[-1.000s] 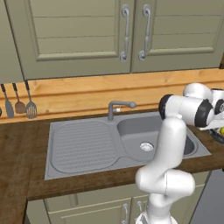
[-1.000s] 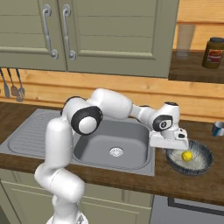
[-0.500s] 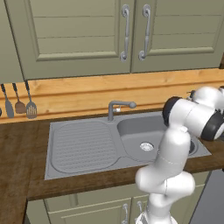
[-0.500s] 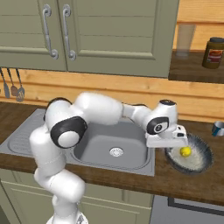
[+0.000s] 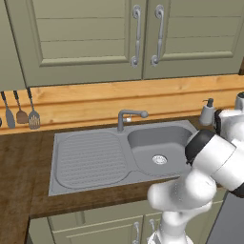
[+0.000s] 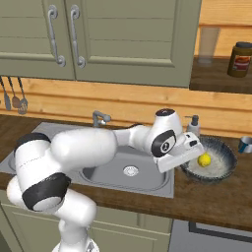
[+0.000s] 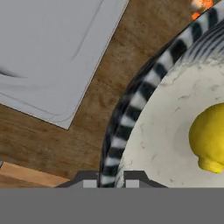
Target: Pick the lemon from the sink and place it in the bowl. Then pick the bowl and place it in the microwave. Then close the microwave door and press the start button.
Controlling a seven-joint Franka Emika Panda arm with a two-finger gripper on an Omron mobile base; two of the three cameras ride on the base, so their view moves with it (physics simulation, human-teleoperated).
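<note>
The dark grey ribbed bowl (image 6: 222, 158) hangs slightly above the wooden counter, right of the sink (image 6: 103, 174). The yellow lemon (image 6: 204, 160) lies inside it. My gripper (image 6: 193, 148) is shut on the bowl's left rim. In the hand view the striped rim of the bowl (image 7: 131, 105) runs down between my fingertips at the gripper (image 7: 111, 180), with the lemon (image 7: 210, 140) at the right edge. The sink (image 5: 90, 159) has an empty basin. The microwave and its door are out of view.
A soap dispenser (image 6: 192, 125) stands by the wall behind the bowl, and a metal cup (image 6: 244, 144) at the far right. The tap (image 5: 129, 117) rises behind the basin. Utensils (image 5: 21, 114) hang at the left wall. Green cabinet doors (image 6: 98, 39) hang overhead.
The gripper came down on the bowl's left rim and shut on it. The bowl with the lemon has risen and shifted slightly left. The elbow swung right.
</note>
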